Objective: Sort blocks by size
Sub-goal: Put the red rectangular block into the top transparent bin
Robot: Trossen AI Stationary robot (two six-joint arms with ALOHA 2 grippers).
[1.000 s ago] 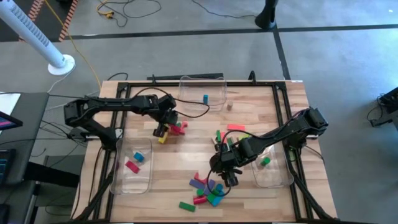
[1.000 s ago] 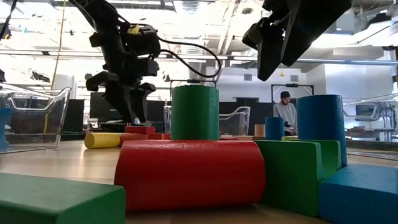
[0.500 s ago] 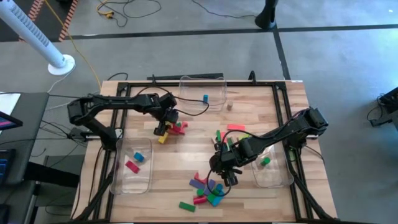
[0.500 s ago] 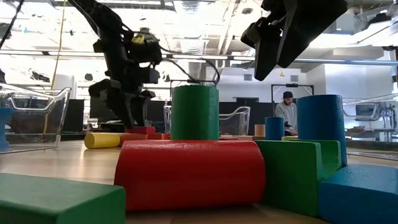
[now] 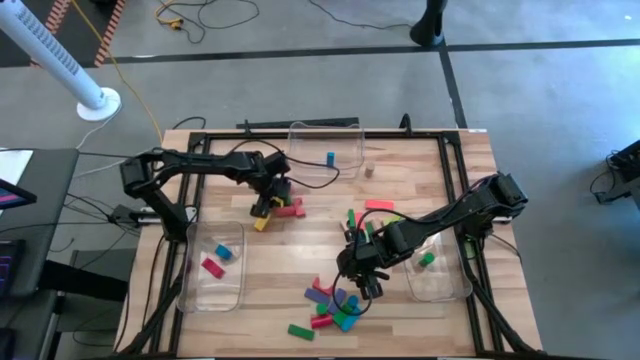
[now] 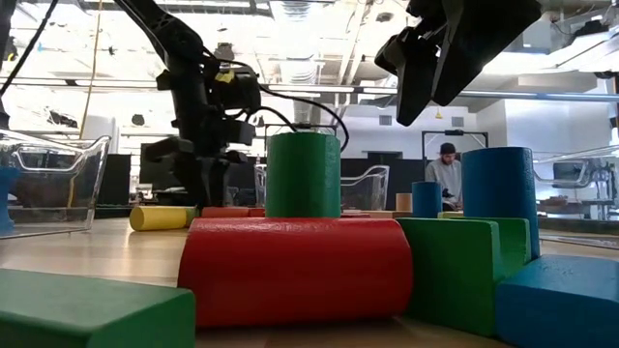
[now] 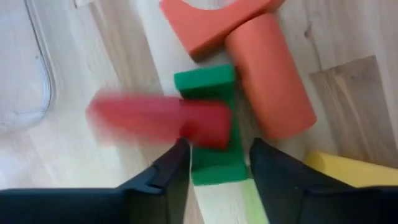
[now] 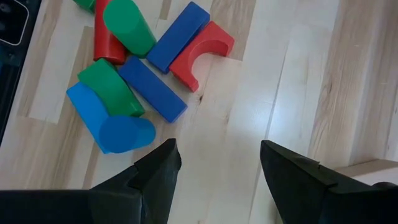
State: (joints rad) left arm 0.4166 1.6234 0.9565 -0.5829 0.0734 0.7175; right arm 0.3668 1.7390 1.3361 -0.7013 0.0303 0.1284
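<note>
My left gripper (image 5: 272, 196) is open and low over a small pile of blocks (image 5: 285, 208) at the table's far left. In the left wrist view its fingers stand on either side of one end of a green bar (image 7: 211, 130). A blurred red block (image 7: 155, 118) lies across that bar, beside a red cylinder (image 7: 270, 93), a red arch (image 7: 211, 18) and a yellow block (image 7: 351, 171). My right gripper (image 5: 360, 275) is open and empty above bare wood, beside a cluster of blocks (image 5: 333, 305) near the front edge. My left gripper's fingers (image 7: 180, 171) flank the green bar's end (image 7: 214, 165) from above. I cannot tell whether they touch it or the red block.
A clear bin (image 5: 190, 285) at the left holds a red and a blue block. A far bin (image 5: 300, 135) holds a blue block. A right bin (image 5: 445, 290) holds a green one. More blocks (image 5: 365, 215) lie mid-table. A person (image 6: 447, 169) sits far behind.
My left gripper has gone a little toward the table's right edge and down onto the pile. The red block in its wrist view is blurred, as if moving. My right gripper has kept still.
</note>
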